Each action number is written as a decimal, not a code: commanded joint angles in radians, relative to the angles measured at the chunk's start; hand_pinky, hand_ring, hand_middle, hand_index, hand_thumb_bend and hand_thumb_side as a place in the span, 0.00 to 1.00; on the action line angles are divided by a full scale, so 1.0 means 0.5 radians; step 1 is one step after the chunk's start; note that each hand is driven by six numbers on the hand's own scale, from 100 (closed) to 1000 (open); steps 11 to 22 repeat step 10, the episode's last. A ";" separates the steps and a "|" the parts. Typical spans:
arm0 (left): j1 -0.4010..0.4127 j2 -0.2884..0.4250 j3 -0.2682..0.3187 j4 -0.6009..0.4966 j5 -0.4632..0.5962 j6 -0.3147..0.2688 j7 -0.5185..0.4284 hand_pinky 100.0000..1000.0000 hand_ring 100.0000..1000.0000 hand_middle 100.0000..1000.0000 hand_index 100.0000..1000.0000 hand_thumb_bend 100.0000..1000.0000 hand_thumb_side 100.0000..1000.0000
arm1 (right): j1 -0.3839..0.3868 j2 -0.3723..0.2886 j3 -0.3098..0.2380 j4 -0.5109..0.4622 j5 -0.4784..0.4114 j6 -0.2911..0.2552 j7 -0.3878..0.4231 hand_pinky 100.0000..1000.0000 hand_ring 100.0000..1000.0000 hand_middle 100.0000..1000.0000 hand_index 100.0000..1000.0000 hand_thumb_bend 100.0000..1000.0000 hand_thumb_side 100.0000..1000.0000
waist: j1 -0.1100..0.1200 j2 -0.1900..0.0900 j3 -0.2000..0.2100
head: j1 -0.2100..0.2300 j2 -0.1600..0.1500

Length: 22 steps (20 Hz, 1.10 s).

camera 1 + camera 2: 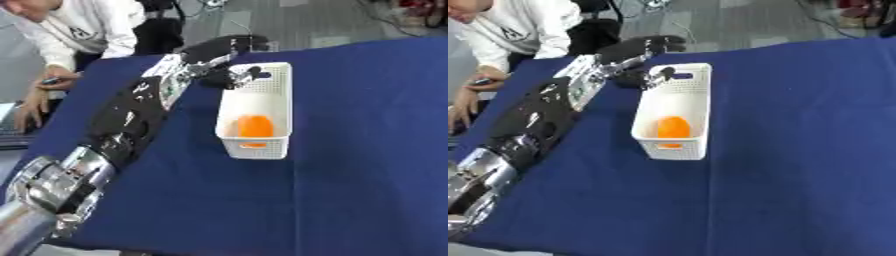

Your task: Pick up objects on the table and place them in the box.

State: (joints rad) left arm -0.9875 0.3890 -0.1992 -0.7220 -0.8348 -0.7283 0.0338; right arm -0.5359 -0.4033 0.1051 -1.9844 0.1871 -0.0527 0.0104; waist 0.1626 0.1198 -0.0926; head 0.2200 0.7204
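A white slotted box point(278, 102) stands on the blue table, long side running away from me. An orange round object point(255, 126) lies inside it near the front end. My left arm stretches from the lower left up to the box's far left corner. My left hand point(223, 52) hovers there with its fingers fairly straight, the thumb point(248, 73) reaching over the box's far rim. I see nothing held in it. My right hand shows in neither view.
The blue cloth point(367, 150) covers the table right of and in front of the box. A person in a white top leans at the far left edge, hands off the task's things. Grey floor lies beyond the table's far edge.
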 commanded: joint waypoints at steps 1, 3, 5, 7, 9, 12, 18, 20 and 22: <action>-0.023 0.077 0.030 -0.032 0.020 -0.003 0.050 1.00 1.00 1.00 1.00 0.18 1.00 | -0.034 -0.022 -0.006 -0.031 0.001 0.000 0.006 0.39 0.61 0.63 0.67 0.00 0.92 | -0.010 -0.032 0.012 | -0.021 -0.020; 0.015 0.114 0.033 -0.076 0.089 0.000 0.084 1.00 1.00 1.00 1.00 0.10 1.00 | -0.017 -0.032 -0.009 -0.031 0.006 0.003 0.003 0.39 0.61 0.63 0.67 0.00 0.92 | -0.008 -0.037 0.031 | -0.035 -0.027; 0.072 0.169 0.029 -0.156 0.187 0.020 0.115 1.00 1.00 1.00 1.00 0.04 1.00 | 0.003 -0.045 -0.012 -0.031 0.014 0.009 0.001 0.39 0.61 0.63 0.67 0.00 0.92 | -0.006 -0.045 0.054 | -0.051 -0.027; 0.144 0.227 0.018 -0.255 0.302 0.061 0.131 1.00 1.00 1.00 1.00 0.04 1.00 | 0.023 -0.059 -0.015 -0.031 0.022 0.013 -0.001 0.39 0.61 0.63 0.67 0.00 0.92 | -0.006 -0.053 0.077 | -0.063 -0.026; 0.241 0.290 0.011 -0.359 0.416 0.116 0.136 1.00 1.00 1.00 1.00 0.04 1.00 | 0.052 -0.078 -0.019 -0.031 0.032 0.018 -0.002 0.39 0.61 0.63 0.67 0.00 0.92 | -0.011 -0.063 0.111 | -0.072 -0.044; 0.303 0.328 0.005 -0.436 0.472 0.140 0.141 1.00 1.00 1.00 1.00 0.03 0.98 | 0.070 -0.089 -0.023 -0.031 0.039 0.021 -0.004 0.39 0.61 0.63 0.67 0.00 0.92 | -0.014 -0.069 0.131 | -0.068 -0.054; 0.303 0.328 0.005 -0.436 0.472 0.140 0.141 1.00 1.00 1.00 1.00 0.03 0.98 | 0.070 -0.089 -0.023 -0.031 0.039 0.021 -0.004 0.39 0.61 0.63 0.67 0.00 0.92 | -0.014 -0.069 0.131 | -0.068 -0.054; 0.303 0.328 0.005 -0.436 0.472 0.140 0.141 1.00 1.00 1.00 1.00 0.03 0.98 | 0.070 -0.089 -0.023 -0.031 0.039 0.021 -0.004 0.39 0.61 0.63 0.67 0.00 0.92 | -0.014 -0.069 0.131 | -0.068 -0.054; 0.303 0.328 0.005 -0.436 0.472 0.140 0.141 1.00 1.00 1.00 1.00 0.03 0.98 | 0.070 -0.089 -0.023 -0.031 0.039 0.021 -0.004 0.39 0.61 0.63 0.67 0.00 0.92 | -0.014 -0.069 0.131 | -0.068 -0.054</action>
